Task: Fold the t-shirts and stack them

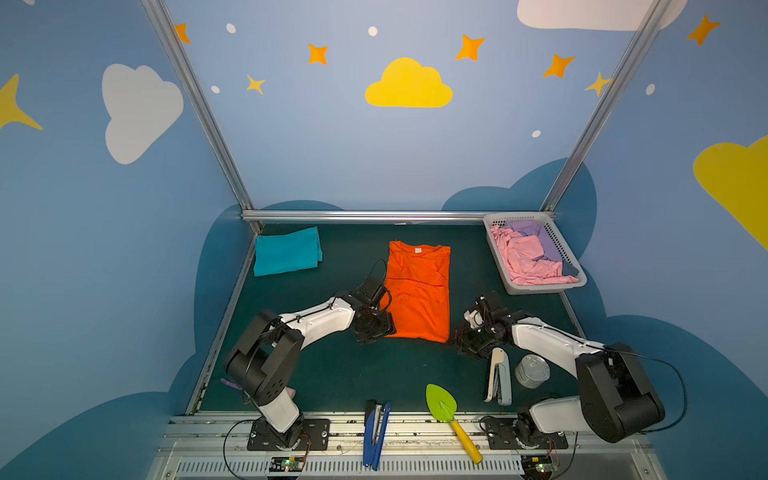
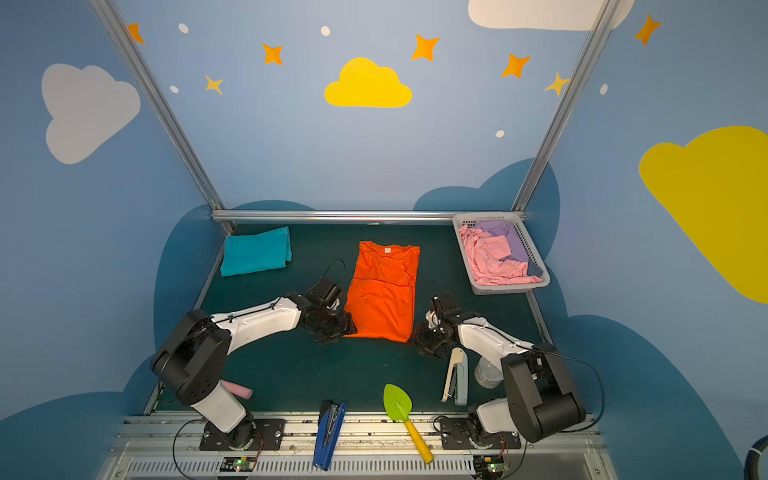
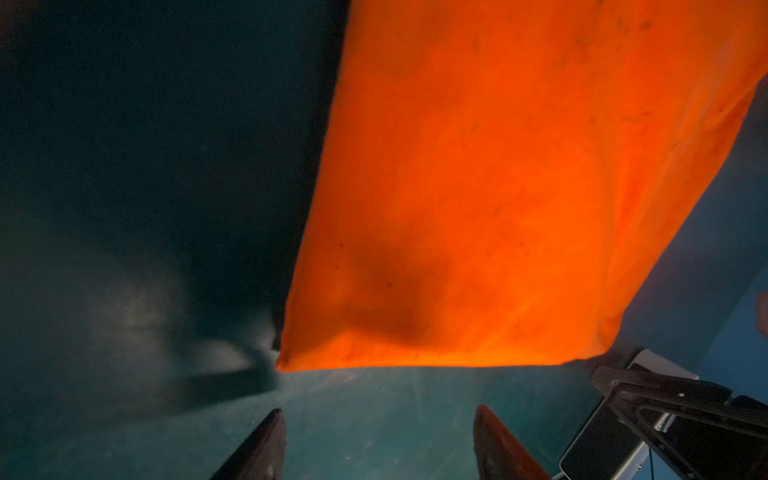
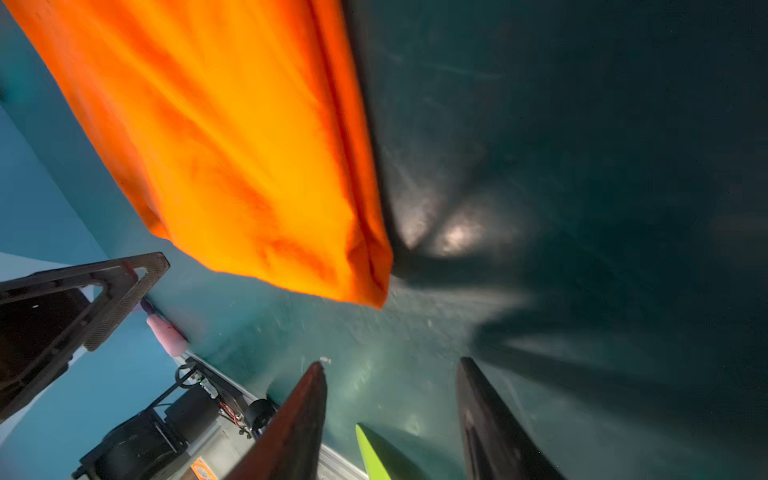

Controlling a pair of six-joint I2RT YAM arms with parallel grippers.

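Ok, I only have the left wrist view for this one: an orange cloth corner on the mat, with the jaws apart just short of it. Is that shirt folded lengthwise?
Observer: Yes. In both top views the orange t-shirt lies flat as a narrow strip, with its neck label at the far end.
Operator: And the other arm?
Observer: The right gripper is at the shirt's near right corner, jaws apart and holding nothing.
Operator: Any stack to put it on?
Observer: A folded teal t-shirt lies at the far left of the green mat, apart from the orange one.
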